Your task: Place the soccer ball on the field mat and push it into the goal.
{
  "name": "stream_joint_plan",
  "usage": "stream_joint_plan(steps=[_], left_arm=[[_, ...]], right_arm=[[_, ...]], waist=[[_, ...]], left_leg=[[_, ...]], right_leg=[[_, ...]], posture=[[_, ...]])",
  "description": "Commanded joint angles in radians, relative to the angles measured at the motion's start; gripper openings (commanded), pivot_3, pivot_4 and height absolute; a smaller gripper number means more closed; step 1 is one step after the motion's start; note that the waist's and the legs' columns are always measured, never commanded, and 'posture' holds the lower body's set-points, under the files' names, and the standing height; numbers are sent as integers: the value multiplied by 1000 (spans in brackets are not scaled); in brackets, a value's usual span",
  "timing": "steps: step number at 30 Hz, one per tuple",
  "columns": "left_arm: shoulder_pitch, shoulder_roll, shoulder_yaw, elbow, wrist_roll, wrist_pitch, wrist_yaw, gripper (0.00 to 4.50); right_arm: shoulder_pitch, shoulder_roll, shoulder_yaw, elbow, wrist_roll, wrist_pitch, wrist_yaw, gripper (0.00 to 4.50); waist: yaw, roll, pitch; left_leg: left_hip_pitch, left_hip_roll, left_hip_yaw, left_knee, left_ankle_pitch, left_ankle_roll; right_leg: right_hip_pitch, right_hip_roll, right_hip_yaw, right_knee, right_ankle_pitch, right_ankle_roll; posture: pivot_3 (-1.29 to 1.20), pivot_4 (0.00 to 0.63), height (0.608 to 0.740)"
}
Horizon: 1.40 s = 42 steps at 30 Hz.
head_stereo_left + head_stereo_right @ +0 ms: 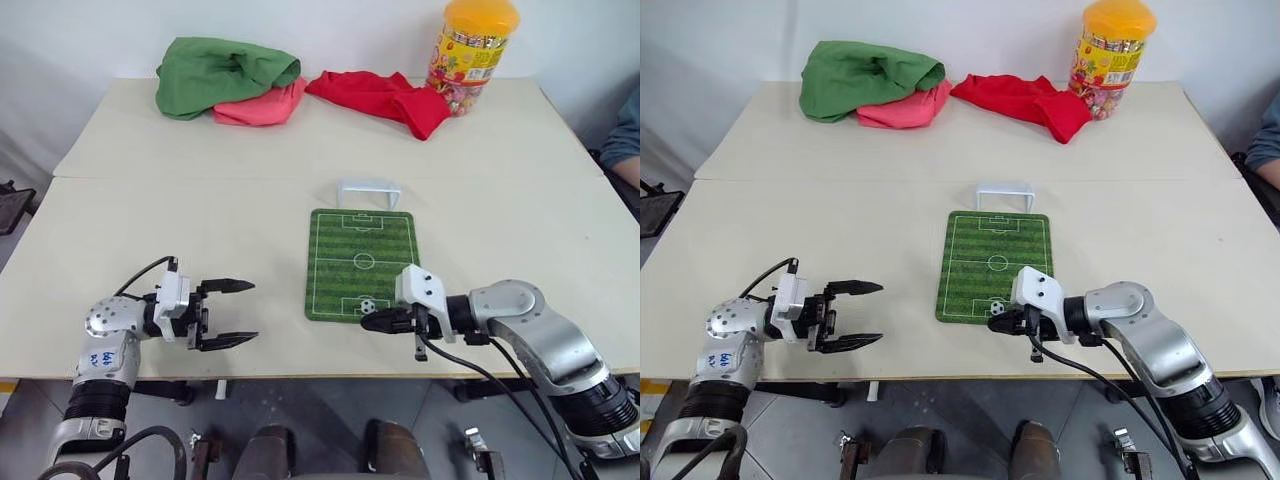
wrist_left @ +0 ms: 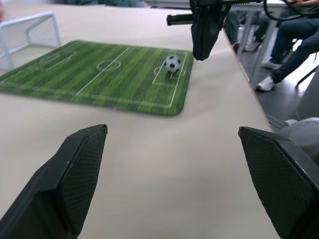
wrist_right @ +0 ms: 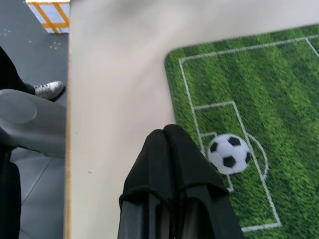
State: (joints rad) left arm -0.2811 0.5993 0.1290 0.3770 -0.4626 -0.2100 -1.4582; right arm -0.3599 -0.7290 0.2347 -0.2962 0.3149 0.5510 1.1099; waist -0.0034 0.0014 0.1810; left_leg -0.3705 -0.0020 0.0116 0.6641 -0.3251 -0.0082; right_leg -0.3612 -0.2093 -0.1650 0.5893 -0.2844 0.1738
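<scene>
Nearest me, my left end effector hangs over the bare bench near its front edge, fingers spread wide and holding nothing, well apart from the mat.

Further right, the mat lies flat with its long axis running away from me. The ball sits on it in the near penalty area, so the placing part looks done. The goal stands just beyond the mat's far edge, mouth facing the pitch.

My right end effector is pinched fully shut with nothing between the fingers, and its tip sits just behind the ball on the near side; whether it touches the ball I cannot tell.

The step in hand, as I judge it, is the push. To do it well I should keep the closed tip low and centred behind the ball, lined up with the goal's middle, then drive it straight along the mat's length in one steady stroke. An off-centre contact would likely send such a light ball sideways off the mat, so a slow start matters.

On the far side of the bench lie a green cloth, a pink cloth, a red cloth and a candy jar.
</scene>
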Motion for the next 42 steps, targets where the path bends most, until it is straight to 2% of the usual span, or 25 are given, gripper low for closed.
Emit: stream_joint_plan(steps=[1,8,12,16,22,27,31,34,37,42], left_arm=[[48,28,46,-81,-29,12,23,4500],[66,28,58,-116,-31,17,50,4500],[37,26,64,-108,-28,14,64,4500],[9,29,67,-83,-24,11,66,4500],[-40,13,66,-33,-15,-5,81,4500],[-69,17,86,10,-3,-7,133,4500],[-80,34,118,35,-3,3,188,4500],[-75,41,155,30,-23,37,238,4500],[-51,57,181,27,-21,78,286,4500],[-20,72,233,30,-28,119,354,4500]], right_arm=[[-31,19,11,48,-6,-54,26,37],[-158,89,39,296,-94,-188,22,37],[-339,100,-38,524,-163,-283,-80,37],[-415,124,-121,499,-129,-258,-143,37],[-333,92,-155,352,-96,-188,-128,37],[-223,10,-196,277,-54,-183,-55,37],[-117,-88,-286,317,6,-255,59,37],[-65,-149,-354,431,15,-318,113,37],[-38,-195,-413,570,20,-397,158,633],[-39,-236,-477,795,29,-536,244,2321]], waist=[[-1,0,0],[-2,0,0],[-4,0,0],[-3,0,0],[-2,0,0],[-1,0,0],[0,-1,1],[0,-1,1],[0,-1,1],[-4,-1,1]], left_leg=[[0,0,0,0,0,0],[0,1,1,1,0,0],[0,1,3,1,0,0],[-1,2,2,-1,0,-1],[-2,3,3,-2,-1,-2],[-2,3,4,-2,-2,-1],[-2,3,5,-1,-2,-1],[-2,3,6,-1,-2,-1],[-1,3,6,-1,-2,-1],[0,4,7,-1,-2,-1]], right_leg=[[0,0,0,0,0,0],[0,1,1,0,0,0],[-2,1,3,1,0,-1],[-4,2,3,1,0,-1],[-5,4,3,0,0,-1],[-5,4,4,0,0,-1],[-6,4,5,0,0,-1],[-5,4,5,0,0,-1],[-5,4,5,0,0,-1],[-5,4,6,0,0,-1]], posture=[[0,150,740],[0,150,740],[0,150,740],[0,150,740],[0,150,740],[0,150,740],[0,150,740],[0,150,740],[0,150,740],[0,150,740]])
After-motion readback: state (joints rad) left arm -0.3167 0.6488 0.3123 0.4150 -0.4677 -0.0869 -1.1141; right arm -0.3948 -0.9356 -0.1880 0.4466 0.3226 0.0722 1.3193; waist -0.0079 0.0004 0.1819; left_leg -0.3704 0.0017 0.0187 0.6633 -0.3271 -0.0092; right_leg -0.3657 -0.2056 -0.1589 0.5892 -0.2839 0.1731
